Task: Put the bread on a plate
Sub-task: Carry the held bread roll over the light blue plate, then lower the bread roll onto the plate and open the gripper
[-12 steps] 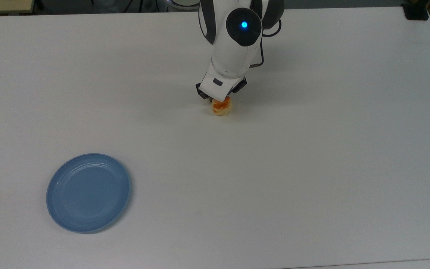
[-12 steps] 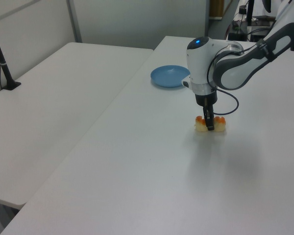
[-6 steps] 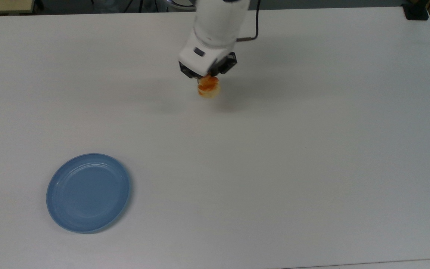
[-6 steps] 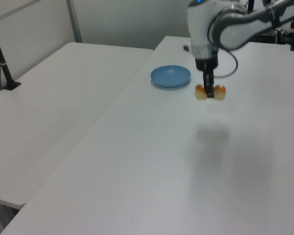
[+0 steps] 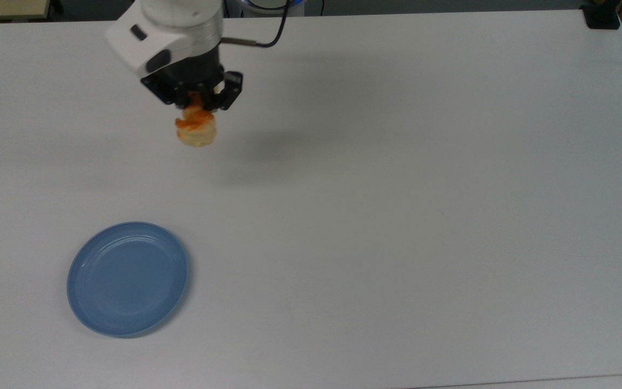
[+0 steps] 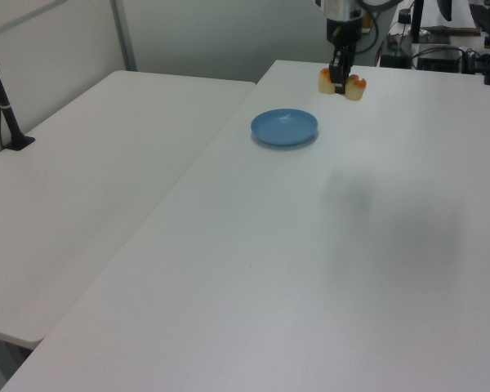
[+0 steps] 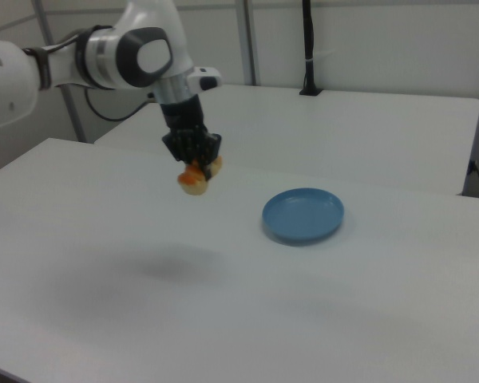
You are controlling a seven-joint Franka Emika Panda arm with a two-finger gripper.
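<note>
My gripper (image 5: pixel 196 111) is shut on the bread (image 5: pixel 196 129), a small cream roll with an orange-brown top, and holds it high above the white table. The left view shows the bread (image 6: pixel 343 83) hanging under the gripper (image 6: pixel 340 77), higher in the picture than the plate and to its right. In the right view the bread (image 7: pixel 196 178) hangs in the gripper (image 7: pixel 195 166) to the right view's left of the plate. The light-blue plate (image 5: pixel 127 278) lies on the table with nothing on it, toward the top view's lower left. It also appears as the plate (image 6: pixel 284 126) and plate (image 7: pixel 302 213).
The white table (image 5: pixel 397 216) stretches wide around the plate. A second white table (image 6: pixel 90 163) stands beside it on the left view's left, with a black pole (image 6: pixel 2 98) clamped to it. A black clamp (image 5: pixel 601 16) sits at the top view's upper right corner.
The gripper lifted the bread off the table and carried it upward and toward the top view's left, nearer the plate's side. The plate has not moved.
</note>
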